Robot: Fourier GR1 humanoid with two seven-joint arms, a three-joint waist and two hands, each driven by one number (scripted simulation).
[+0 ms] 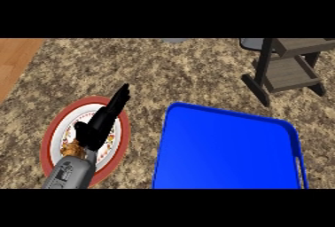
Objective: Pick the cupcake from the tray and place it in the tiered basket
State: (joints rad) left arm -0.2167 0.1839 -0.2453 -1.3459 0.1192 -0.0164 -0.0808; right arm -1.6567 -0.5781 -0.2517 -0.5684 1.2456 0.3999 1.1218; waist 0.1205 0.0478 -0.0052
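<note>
One head view looks steeply down onto the counter from above its near edge. A left forearm enters at seven o'clock. The tray fills five o'clock, close under the camera; the plate lies at eight o'clock; the basket, farthest off, stands at two o'clock.

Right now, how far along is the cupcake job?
Done: nothing yet; the blue tray shows no cupcake. In hand: nothing visible; the left hand rests open over the red-rimmed plate. Left: no cupcake visible on the tiered basket shelves; the right hand is out of view.
</note>
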